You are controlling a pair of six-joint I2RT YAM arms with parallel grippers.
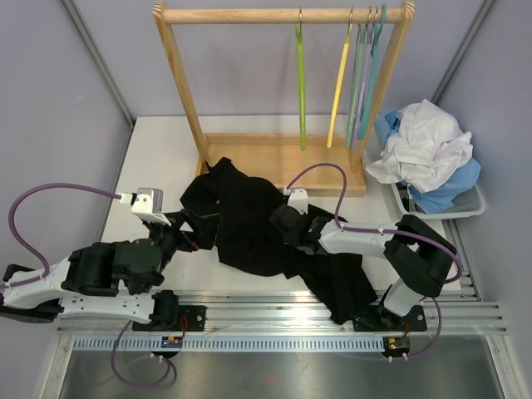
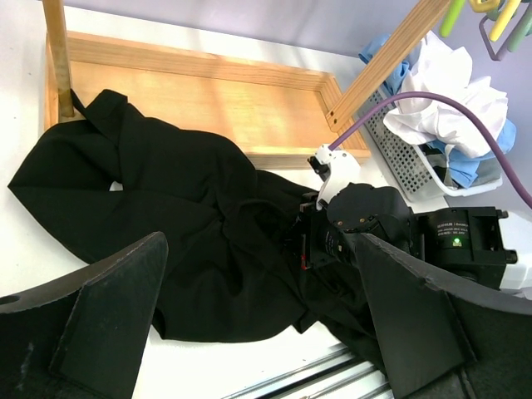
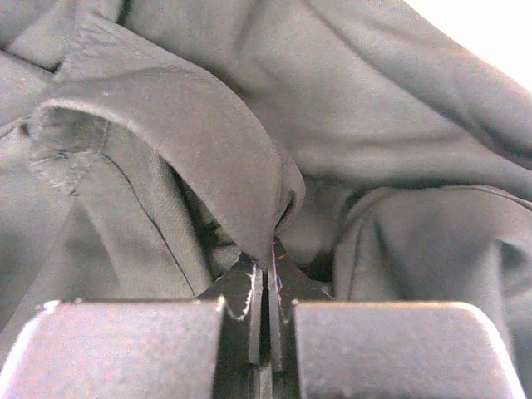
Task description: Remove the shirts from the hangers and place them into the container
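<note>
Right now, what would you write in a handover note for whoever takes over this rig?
Left end effector: open, empty, near the black shirt.
Right end effector: shut on a fold of the black shirt.
White shirt: in the container, far right.
Hangers: all bare on the rack.
Done: all shirts off hangers, white and blue ones binned.
To do: carry the black shirt from the table into the container.
</note>
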